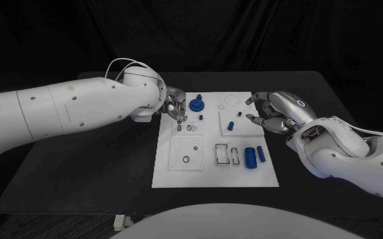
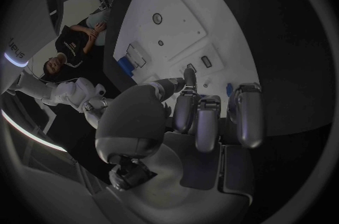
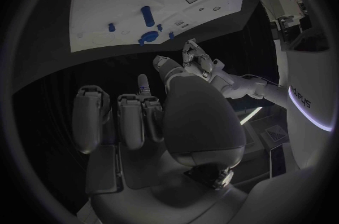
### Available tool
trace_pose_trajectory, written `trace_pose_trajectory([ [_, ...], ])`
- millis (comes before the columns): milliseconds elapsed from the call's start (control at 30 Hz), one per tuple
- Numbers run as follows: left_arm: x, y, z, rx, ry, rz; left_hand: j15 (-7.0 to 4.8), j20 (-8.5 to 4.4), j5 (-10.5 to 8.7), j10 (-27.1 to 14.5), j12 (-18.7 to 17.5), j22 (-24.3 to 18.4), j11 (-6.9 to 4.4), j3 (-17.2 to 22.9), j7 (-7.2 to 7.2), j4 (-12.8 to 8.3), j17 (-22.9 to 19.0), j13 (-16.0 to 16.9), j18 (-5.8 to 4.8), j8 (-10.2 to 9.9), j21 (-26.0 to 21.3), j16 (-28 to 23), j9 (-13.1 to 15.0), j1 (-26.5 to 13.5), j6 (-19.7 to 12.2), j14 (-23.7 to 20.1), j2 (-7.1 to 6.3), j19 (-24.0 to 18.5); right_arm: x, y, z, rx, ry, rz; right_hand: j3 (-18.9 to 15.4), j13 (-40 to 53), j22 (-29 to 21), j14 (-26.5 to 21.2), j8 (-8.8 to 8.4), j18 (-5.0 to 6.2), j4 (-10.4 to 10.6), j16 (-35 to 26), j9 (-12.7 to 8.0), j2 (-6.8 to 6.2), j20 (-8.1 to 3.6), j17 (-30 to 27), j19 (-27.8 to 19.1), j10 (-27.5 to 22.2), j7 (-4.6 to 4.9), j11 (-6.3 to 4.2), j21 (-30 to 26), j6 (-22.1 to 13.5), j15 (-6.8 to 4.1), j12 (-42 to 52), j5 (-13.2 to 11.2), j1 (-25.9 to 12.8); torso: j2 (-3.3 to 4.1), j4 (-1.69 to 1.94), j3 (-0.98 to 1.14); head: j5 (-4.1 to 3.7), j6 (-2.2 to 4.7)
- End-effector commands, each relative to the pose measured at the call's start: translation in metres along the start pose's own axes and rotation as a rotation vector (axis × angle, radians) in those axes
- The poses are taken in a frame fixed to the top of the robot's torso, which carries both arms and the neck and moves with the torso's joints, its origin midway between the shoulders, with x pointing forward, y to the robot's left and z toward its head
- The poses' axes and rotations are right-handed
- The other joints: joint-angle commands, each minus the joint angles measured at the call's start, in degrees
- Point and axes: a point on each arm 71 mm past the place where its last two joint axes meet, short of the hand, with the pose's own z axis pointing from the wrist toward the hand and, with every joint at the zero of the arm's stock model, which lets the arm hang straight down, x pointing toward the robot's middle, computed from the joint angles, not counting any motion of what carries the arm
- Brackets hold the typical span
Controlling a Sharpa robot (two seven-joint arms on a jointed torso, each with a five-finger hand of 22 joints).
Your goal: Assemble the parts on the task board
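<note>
In the middle of the head view sits the black table (image 1: 96, 161), with the white task board (image 1: 215, 175) lying lengthwise down its centre, running from mid-frame toward the bottom.

The left arm (image 1: 72, 109) comes in from the left edge, and the left hand (image 1: 174, 108) hangs over the board's upper left corner, fingers pointing down at the board right next to the round blue part (image 1: 196, 105). In the left wrist view its fingers (image 2: 205, 119) are loosely curled with nothing between them, and the fingertips don't touch the board but sit above it.

The right arm (image 1: 339, 150) enters from the right edge, and the right hand (image 1: 275, 112) sits at the board's upper right edge, fingers bent toward the board but spread apart, holding nothing. The right wrist view backs that up: the right hand's fingers (image 3: 130, 119) are relaxed and empty, off the board's edge.

Parts: a blue cylinder (image 1: 249, 157) and a thinner blue bar (image 1: 261, 154) lie side by side in the lower right area of the board. A small blue peg (image 1: 231, 125) and a tiny blue bit (image 1: 238, 114) sit in the upper middle, between the two hands.
</note>
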Motion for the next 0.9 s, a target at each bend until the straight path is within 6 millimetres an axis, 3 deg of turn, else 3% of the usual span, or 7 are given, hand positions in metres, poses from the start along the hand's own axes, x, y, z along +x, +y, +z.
trace_pose_trajectory([
  [33, -0.008, -0.007, -0.007, 0.129, -0.134, -0.083, 0.49, 0.39, -0.07, 0.02, -0.15, 11.41, 0.28, -3.14, 0.70, 1.20, 13.66, 1.96, 0.10, -2.37, 0.47, -0.02, -2.64, 1.04, -0.04, 5.01, -0.12, 0.25, -0.005, -0.003, -0.005, -0.011, -0.011, -0.038, -0.23, 13.10, 11.76, 4.59, 0.33, 0.58, 0.60, 0.05, -0.12, 0.06, -0.51, 8.17, 1.77, 4.84, -0.23, -0.39, 0.66, 1.12, -0.45, 0.38, -1.99, -0.19, 0.06, -0.08, -0.02, -0.06, -0.01],
  [233, -0.008, -0.001, -0.019, 0.204, -0.231, -0.122, 1.55, 1.18, -5.70, 0.50, 0.22, 11.71, 1.50, -11.24, 2.49, 6.03, 14.12, 2.09, -0.11, -10.66, 1.38, 0.31, -11.93, 2.50, -0.19, 5.38, 0.64, 1.11, -0.029, -0.024, -0.020, 0.019, -0.033, -0.185, -4.30, 15.09, 13.46, 5.32, -0.83, -0.56, 5.11, 1.78, -0.75, -1.71, -1.12, 11.27, 3.96, 6.04, -1.74, -0.84, 5.24, 6.62, -1.24, 1.91, -13.89, -2.73, 0.01, 0.18, -0.09, -0.69, -0.01],
  [467, -0.002, 0.003, -0.024, 0.252, -0.258, -0.147, 1.83, 1.54, -8.76, 2.07, 1.98, 12.49, 1.91, -19.95, 3.01, 10.15, 15.09, 3.48, -0.65, -17.27, 3.81, 0.97, -21.14, -1.64, -0.72, 6.02, 2.28, 2.84, -0.053, -0.050, -0.038, 0.102, -0.021, -0.352, -8.61, 15.09, 14.91, 6.06, -4.06, -1.67, 8.29, 3.72, -0.85, -4.19, -2.01, 15.09, 5.82, 6.04, -2.77, -1.57, 9.55, 9.42, -2.18, 1.91, -17.30, -7.95, -0.08, 0.18, -0.12, -1.99, -0.01],
  [600, 0.002, 0.003, -0.024, 0.258, -0.228, -0.187, 2.12, 1.67, -6.36, 2.03, 1.91, 12.44, 2.26, -23.04, 3.09, 10.05, 15.09, 3.32, -0.61, -16.33, 3.66, 0.97, -22.87, -2.49, 3.33, 6.02, 4.18, 2.74, -0.060, -0.063, -0.046, 0.160, 0.002, -0.408, -8.85, 15.09, 15.09, 6.06, -5.29, -1.81, 8.29, 3.72, -0.72, -4.67, -2.25, 15.09, 6.06, 6.04, -3.10, -1.76, 10.07, 10.37, -2.35, 1.91, -17.51, -10.47, -0.06, 0.18, -0.18, -3.09, -0.01],
  [733, 0.004, 0.004, -0.024, 0.259, -0.218, -0.207, 2.33, 1.87, -4.19, 1.79, 1.65, 12.38, 2.49, -24.18, 3.07, 10.02, 15.09, 3.03, -0.58, -16.00, 3.48, 0.97, -23.75, -1.11, 4.56, 6.02, 4.76, 2.60, -0.062, -0.072, -0.051, 0.198, 0.025, -0.439, -7.00, 15.09, 15.09, 6.06, -6.95, -1.81, 8.10, 3.72, -0.59, -3.48, -2.37, 15.09, 6.06, 6.04, -3.29, -1.91, 10.07, 11.19, -2.45, 1.91, -11.00, -6.47, 0.00, 0.21, -0.22, -3.83, -0.01],
  [800, 0.005, 0.004, -0.024, 0.258, -0.217, -0.214, 2.33, 1.91, 0.06, 1.71, 1.61, 12.38, 2.53, -24.51, 3.14, 9.37, 15.09, 2.97, -0.57, -16.28, 3.48, 0.97, -24.74, 1.85, 4.55, 6.02, 5.04, 2.57, -0.062, -0.077, -0.051, 0.217, 0.040, -0.455, -6.16, 15.09, 15.09, 6.06, -7.69, -1.81, 7.75, 3.72, -0.56, -3.09, -2.40, 15.09, 6.06, 6.04, -3.36, -1.92, 10.07, 11.37, -2.47, 1.91, -8.12, -3.96, -0.07, 0.17, -0.21, -4.08, -0.01],
  [900, 0.005, 0.005, -0.024, 0.256, -0.216, -0.220, 2.39, 1.95, 1.38, 1.70, 1.64, 12.39, 2.56, -25.10, 3.19, 9.56, 15.09, 2.98, -0.58, -16.41, 3.53, 0.97, -25.29, 2.67, 4.56, 6.02, 5.15, 2.60, -0.061, -0.084, -0.052, 0.237, 0.066, -0.475, -3.63, 15.09, 15.09, 6.06, -8.74, -1.81, 7.61, 3.72, -0.50, -3.77, -2.42, 15.09, 6.06, 6.04, -3.33, -1.89, 10.07, 11.63, -2.46, 1.91, -10.03, -0.46, -0.06, 0.24, -0.21, -4.40, -0.01],
])
